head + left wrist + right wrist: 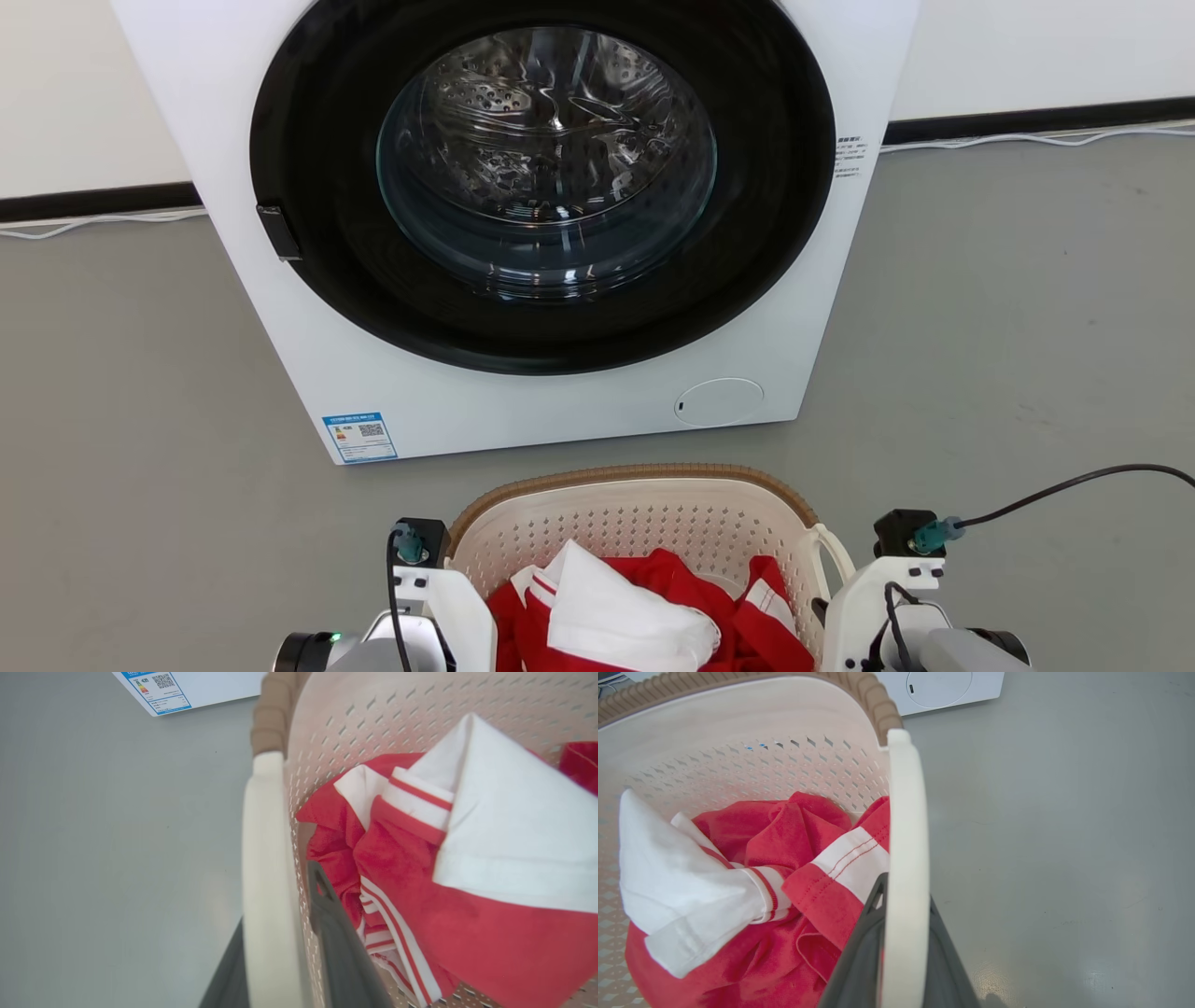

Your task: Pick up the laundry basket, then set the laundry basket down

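The laundry basket [644, 523] is sitting upright low in the head view, near the front of the washing machine [523, 411]; its cream-white perforated walls are curving up to a brown woven-look rim [635, 474]; crumpled red-and-white clothes [635, 607] are lying heaped inside; a white loop handle [834, 551] is standing out at each side; the left end effector [275, 914] and the right end effector [906, 896] are each clasping one handle between dark fingers [336, 933]; whether its base is touching the floor [140, 420] is hidden.

Cream, brown-rimmed laundry basket [635, 523]; red clothes [770, 635] striped white.
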`<state>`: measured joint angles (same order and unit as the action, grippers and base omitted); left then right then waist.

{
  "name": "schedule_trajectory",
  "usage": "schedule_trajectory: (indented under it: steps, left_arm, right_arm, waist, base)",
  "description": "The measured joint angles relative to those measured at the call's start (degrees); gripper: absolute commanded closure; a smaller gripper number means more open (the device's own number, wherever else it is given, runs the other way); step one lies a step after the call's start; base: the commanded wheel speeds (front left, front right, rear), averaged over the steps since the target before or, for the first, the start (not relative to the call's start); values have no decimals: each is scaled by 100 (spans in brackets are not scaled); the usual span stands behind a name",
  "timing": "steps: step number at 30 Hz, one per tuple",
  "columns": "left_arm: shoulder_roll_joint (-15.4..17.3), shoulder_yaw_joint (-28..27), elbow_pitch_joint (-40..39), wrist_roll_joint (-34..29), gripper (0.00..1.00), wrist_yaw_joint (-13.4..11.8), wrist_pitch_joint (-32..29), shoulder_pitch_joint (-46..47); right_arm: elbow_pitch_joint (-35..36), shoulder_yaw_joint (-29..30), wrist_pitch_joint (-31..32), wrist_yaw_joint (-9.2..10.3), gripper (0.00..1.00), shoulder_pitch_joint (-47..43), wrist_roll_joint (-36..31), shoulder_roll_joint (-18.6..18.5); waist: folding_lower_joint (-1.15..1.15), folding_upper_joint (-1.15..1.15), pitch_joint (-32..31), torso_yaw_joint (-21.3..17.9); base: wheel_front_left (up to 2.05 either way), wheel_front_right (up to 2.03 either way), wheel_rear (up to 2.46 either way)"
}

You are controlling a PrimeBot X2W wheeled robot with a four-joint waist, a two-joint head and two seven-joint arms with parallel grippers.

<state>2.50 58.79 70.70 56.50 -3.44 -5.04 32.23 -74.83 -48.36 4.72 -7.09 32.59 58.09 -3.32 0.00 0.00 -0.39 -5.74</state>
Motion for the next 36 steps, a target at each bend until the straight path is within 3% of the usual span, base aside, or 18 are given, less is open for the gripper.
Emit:
schedule_trajectory:
  steps: [36]
  left_arm:
    - [14,411,59,467,100,0,111,1]
  right_arm:
    - [-1,-338,25,1,100,14,201,-2]
  waist:
    - [0,0,-3,-83]
  base:
    - [0,0,0]
